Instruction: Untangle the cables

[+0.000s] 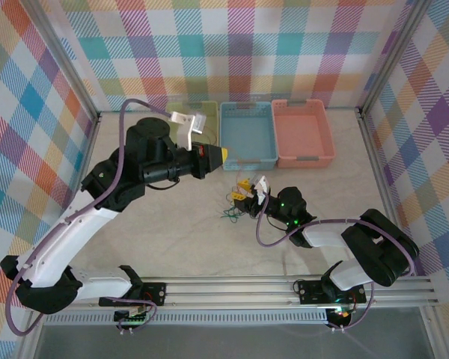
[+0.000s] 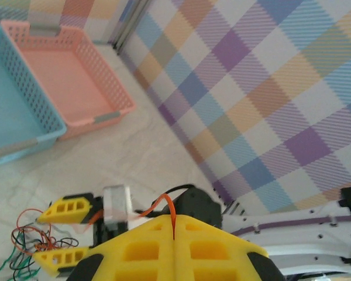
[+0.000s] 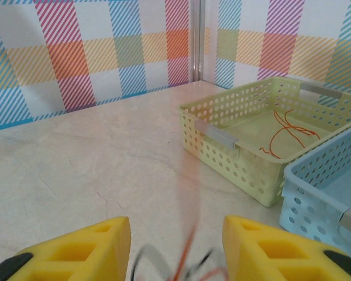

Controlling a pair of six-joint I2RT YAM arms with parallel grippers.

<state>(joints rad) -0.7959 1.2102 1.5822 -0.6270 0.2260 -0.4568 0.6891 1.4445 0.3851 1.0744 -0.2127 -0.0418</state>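
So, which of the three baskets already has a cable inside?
The yellow-green basket: an orange cable lies on its floor. The blue basket and the pink basket look empty.

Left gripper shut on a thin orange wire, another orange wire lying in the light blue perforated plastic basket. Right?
No: the right wrist view shows that loose orange wire in the yellow-green perforated plastic basket instead. The left gripper is indeed shut on a thin orange wire.
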